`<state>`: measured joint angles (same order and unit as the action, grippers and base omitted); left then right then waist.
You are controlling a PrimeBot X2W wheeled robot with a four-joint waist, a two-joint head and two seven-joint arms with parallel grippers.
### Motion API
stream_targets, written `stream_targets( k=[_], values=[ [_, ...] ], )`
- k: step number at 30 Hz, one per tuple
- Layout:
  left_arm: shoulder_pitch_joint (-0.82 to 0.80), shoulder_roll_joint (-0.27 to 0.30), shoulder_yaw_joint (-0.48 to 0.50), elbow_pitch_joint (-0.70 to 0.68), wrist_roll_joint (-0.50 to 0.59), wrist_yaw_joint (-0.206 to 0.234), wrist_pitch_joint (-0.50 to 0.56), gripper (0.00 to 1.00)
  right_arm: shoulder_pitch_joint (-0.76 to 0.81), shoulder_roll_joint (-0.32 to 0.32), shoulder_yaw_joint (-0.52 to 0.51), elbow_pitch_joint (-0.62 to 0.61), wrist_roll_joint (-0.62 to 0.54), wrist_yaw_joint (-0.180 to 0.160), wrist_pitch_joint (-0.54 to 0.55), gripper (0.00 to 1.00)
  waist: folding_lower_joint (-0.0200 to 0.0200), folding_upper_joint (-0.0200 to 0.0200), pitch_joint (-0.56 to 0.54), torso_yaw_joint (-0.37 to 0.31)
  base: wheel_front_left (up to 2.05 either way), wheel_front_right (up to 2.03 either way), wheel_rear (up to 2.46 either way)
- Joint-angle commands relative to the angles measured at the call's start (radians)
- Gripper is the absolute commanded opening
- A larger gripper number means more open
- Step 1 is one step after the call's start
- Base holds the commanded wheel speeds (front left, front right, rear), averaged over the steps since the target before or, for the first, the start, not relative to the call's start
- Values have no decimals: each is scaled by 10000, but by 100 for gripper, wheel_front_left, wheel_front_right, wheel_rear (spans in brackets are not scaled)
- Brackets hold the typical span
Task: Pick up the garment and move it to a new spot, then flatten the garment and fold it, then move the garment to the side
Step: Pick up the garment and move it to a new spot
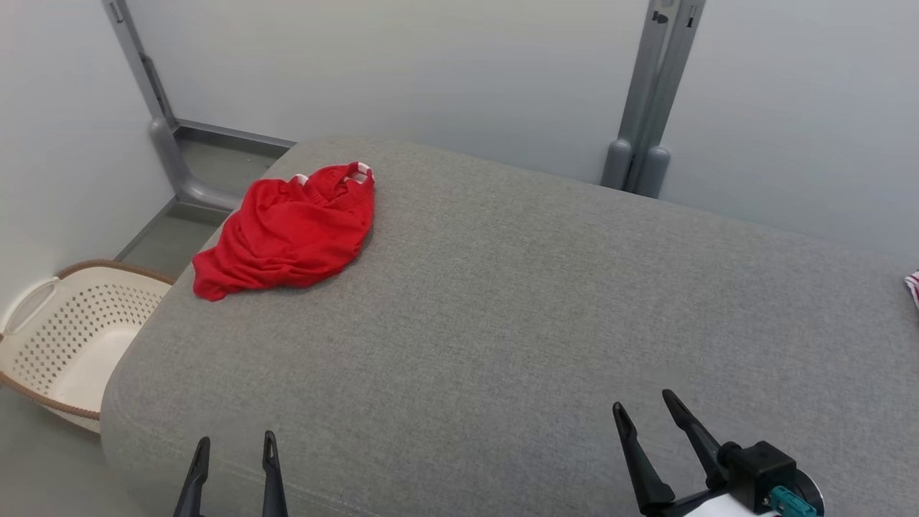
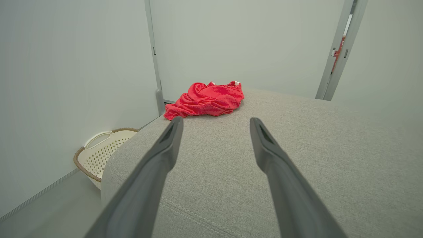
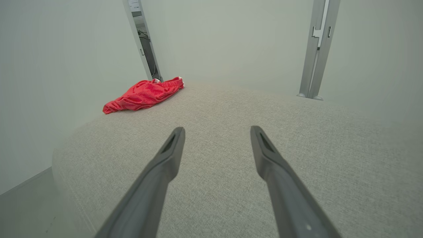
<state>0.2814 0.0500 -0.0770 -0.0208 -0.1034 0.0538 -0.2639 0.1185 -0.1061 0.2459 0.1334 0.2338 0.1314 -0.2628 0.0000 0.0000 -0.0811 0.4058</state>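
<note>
red garment crumpled on cushion, basket on floor beside, left claw released, right claw released

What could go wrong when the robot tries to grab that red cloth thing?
The red garment lies bunched near the far left edge of the grey cushion, with the basket on the floor below, so a clumsy nudge might push it off. The left tool and right tool are open and far from it, so a long reach could pinch only one loose layer.
</note>
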Motion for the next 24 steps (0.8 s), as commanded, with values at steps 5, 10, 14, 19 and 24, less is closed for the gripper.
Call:
stream_targets(
  k=[5,10,14,19,24],
  values=[
    [127,13,47,-156,106,204,-1,100,-111,-27,122,-2,1,-16,-25,100,0,0,75,520,0,0,0],
    [116,14,23,-202,67,274,-1,100,-174,-90,209,20,34,-16,-25,100,0,0,135,573,0,0,0],
    [137,14,13,-203,72,275,-1,100,-139,-127,214,13,59,-16,-25,100,0,0,149,581,0,0,0],
    [136,14,-9,-149,149,242,-1,100,95,-107,93,34,55,-16,-25,100,0,0,166,580,0,0,0],
    [-100,13,99,-224,72,324,-1,100,141,-262,125,-60,7,-16,-25,100,0,0,471,440,0,0,0]
  ],
)
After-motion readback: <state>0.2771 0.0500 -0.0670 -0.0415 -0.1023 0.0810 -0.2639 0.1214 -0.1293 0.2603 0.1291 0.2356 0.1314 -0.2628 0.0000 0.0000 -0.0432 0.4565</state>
